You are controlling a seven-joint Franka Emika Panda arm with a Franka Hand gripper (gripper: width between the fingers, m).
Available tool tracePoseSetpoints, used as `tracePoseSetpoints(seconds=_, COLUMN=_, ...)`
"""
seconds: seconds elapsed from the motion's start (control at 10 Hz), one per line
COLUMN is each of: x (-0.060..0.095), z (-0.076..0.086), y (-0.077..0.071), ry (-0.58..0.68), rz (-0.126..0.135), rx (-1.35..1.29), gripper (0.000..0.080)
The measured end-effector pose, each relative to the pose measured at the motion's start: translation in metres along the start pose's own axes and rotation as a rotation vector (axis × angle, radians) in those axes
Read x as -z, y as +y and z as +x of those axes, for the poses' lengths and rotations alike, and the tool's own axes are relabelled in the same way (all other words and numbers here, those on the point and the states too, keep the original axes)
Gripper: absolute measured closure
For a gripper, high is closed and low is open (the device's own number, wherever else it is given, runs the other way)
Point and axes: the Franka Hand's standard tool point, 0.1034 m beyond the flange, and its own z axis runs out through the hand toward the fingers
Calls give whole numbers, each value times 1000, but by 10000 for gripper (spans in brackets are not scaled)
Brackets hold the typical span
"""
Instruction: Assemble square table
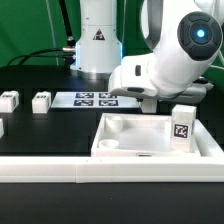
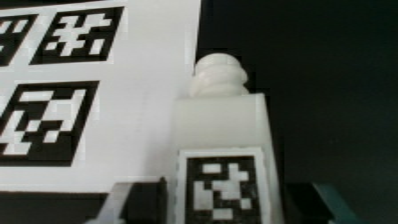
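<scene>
In the exterior view your gripper (image 1: 150, 101) hangs low behind the white rimmed square plastic slab (image 1: 135, 140); in the wrist view the short white tagged leg block (image 2: 222, 125) lies on the table between its jaws, long axis across their closing line, beside the marker board (image 2: 157, 60), and they pinch it.

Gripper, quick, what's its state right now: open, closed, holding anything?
Gripper: closed on a white leg, gripping it.

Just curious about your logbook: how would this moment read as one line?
step: leg pickup | gripper: closed on leg | leg: lying beside marker board
</scene>
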Motion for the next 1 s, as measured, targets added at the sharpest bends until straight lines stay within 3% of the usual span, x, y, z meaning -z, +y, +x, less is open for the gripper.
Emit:
tracePoseSetpoints(seconds=0.3, x=2, z=-1, y=2, ry=-2, rz=0, rx=4, gripper=510)
tracePoseSetpoints(seconds=0.8, x=65, z=-32, y=24, ry=-15, rz=49, rx=6, gripper=509)
tracePoseSetpoints(seconds=1.0, x=70, z=-35, y=26, ry=4, rz=55, rx=2, gripper=509)
